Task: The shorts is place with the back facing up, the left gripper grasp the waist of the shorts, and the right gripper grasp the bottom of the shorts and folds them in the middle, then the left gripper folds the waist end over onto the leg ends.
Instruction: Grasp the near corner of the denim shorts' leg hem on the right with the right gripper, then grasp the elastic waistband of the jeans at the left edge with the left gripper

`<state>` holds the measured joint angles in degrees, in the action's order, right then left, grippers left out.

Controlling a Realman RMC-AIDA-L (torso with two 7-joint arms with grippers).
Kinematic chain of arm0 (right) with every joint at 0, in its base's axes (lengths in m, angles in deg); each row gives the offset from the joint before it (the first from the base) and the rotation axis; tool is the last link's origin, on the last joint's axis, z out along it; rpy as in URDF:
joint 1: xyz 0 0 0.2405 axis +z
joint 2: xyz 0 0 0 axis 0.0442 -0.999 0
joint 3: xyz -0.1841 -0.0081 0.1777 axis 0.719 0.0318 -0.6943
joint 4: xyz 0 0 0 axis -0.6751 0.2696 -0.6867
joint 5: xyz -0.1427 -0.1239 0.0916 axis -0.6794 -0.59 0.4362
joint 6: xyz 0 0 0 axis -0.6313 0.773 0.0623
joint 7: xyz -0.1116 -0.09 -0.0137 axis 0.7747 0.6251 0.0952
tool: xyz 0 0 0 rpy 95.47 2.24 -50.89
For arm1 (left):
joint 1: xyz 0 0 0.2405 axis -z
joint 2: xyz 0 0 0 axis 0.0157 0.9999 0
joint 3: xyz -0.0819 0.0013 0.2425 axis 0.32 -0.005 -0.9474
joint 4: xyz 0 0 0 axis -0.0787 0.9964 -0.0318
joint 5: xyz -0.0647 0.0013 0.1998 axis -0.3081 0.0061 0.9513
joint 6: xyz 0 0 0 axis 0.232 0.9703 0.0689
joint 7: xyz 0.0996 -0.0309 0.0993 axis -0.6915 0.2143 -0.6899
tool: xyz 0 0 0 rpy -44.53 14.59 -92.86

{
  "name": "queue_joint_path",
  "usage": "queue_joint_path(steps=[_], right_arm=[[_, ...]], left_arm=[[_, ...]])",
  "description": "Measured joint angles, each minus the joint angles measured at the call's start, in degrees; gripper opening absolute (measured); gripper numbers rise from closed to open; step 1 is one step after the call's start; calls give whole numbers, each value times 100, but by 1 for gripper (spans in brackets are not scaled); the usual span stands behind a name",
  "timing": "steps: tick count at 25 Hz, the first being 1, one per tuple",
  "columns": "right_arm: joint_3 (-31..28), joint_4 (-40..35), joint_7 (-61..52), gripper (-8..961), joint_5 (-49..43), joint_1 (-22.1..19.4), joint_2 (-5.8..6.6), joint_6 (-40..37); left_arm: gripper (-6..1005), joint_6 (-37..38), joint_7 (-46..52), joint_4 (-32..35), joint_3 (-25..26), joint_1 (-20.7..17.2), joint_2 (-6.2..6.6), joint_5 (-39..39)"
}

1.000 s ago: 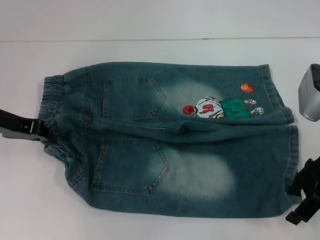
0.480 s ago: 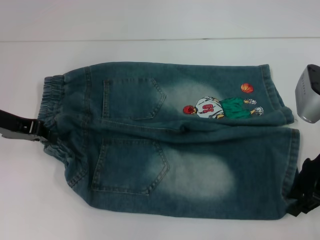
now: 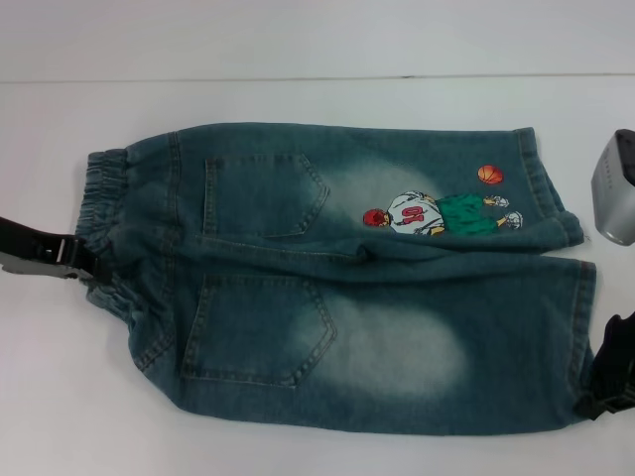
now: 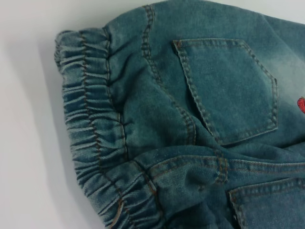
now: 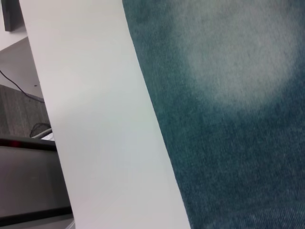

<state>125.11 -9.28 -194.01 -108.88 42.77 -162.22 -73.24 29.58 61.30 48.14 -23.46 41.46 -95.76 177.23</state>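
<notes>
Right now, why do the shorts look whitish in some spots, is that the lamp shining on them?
Head view: the pale patches on the shorts look like faded dye, not glare, since they are soft-edged and matte. Left wrist view: the waist casts a faint grey shadow on the table. Right wrist view: the same pale patch, slightly soft.

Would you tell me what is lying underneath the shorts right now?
The shorts lie flat on the white table, bare around them. Anything beneath the denim is covered and cannot be seen.
</notes>
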Motion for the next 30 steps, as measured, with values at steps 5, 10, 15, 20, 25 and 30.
queue_joint_path(steps=[5,10,15,20,25,30], right_arm=[[-466,15,165,31,38,-107,94,-21],[-1430,23,458,30,215,-314,186,354],[-1992,15,646,30,1185,-648,259,729],[-2125,147,772,31,2405,-1012,322,1101],[-2228,503,816,31,3207,-1205,327,1734],[-2300,804,1042,30,3741,-1274,305,2321]], left_arm=[[36,168,-1,20,-23,-1,25,-5],[36,264,-25,41,48,-3,134,-51],[36,291,6,48,129,41,278,-228],[36,122,6,55,391,102,342,-294],[37,-155,25,55,545,94,348,-477],[37,-516,29,11,691,51,351,-725]])
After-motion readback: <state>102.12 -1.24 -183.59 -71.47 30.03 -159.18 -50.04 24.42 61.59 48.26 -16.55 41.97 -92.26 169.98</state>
